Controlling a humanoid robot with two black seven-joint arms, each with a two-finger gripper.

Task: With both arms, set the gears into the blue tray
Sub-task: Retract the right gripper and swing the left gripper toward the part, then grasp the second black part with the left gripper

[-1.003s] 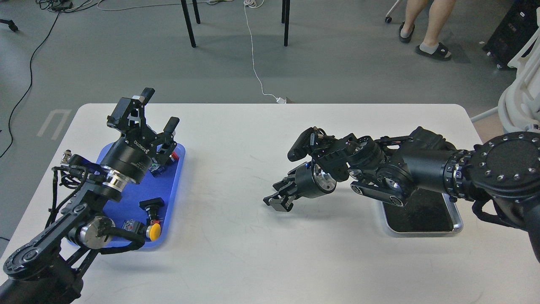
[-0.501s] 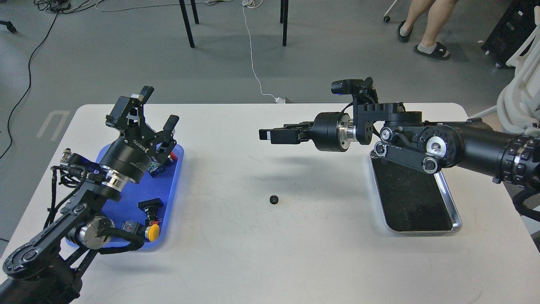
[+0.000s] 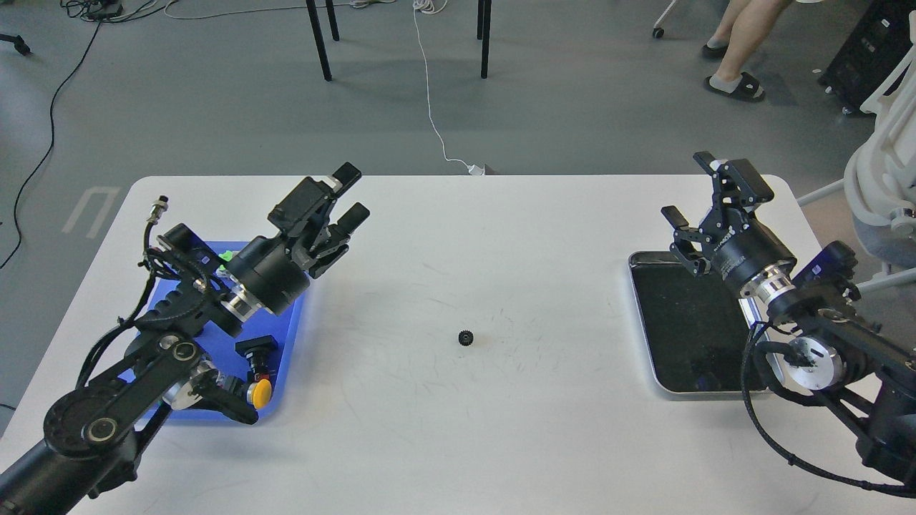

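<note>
Gear (image 3: 466,337) alone mid-table, tiny; easily slipping or rolling at pickup. Left gripper (image 3: 341,209) and right gripper (image 3: 705,194): jaws open, empty.

Left arm (image 3: 179,322) hides much of blue tray (image 3: 293,336); person (image 3: 744,43) cut off above.

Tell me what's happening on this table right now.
Nothing is being held. One small black gear lies alone mid-table. The left gripper hovers open past the blue tray, which holds push-button switches. The right gripper hangs open above the metal tray. The gear is not yet in the blue tray.
</note>
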